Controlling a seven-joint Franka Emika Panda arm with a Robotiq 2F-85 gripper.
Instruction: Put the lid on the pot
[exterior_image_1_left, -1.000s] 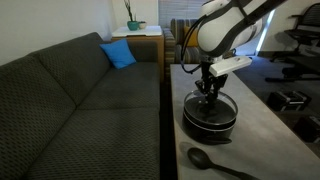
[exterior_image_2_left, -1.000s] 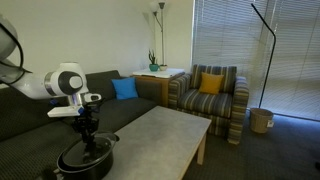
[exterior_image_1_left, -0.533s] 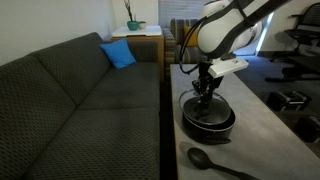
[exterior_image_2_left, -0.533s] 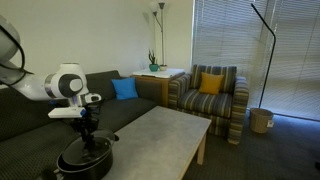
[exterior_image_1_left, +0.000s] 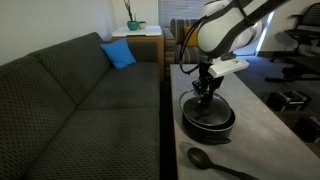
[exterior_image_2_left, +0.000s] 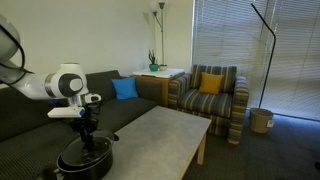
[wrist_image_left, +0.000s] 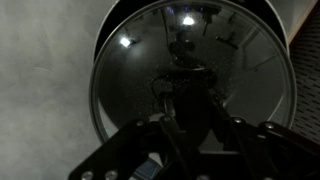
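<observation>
lid (wrist_image_left: 125, 95): sits at the mouth of the pot (exterior_image_1_left: 210, 129), on the grey surface (exterior_image_1_left: 262, 140) beside the sofa (exterior_image_1_left: 90, 95). in the wrist view its metal rim fills most of the frame and looks off-centre over the dark interior beneath. the rim is not seated all round.

claw (exterior_image_1_left: 205, 94): clenched on the lid's centre knob (wrist_image_left: 184, 70), with the fingers converging from above. the wrist view is dark, so the contact is judged, not plainly seen.

step in hand, as judged: final seating and release.
- hold the claw vertical over the pot centre; a tilted lid will catch one edge on the pot wall.
- lower slowly until the rim bears evenly; glass on metal tolerates no drop.
- check in both exterior views that no gap shows at either side before letting go.
- free the knob fully, then lift straight up; a sideways pull could drag the lid off or shift the pot.
- the spoon (exterior_image_1_left: 215, 161) lies near the pot but apart from it; stay clear of it on retreat.
</observation>
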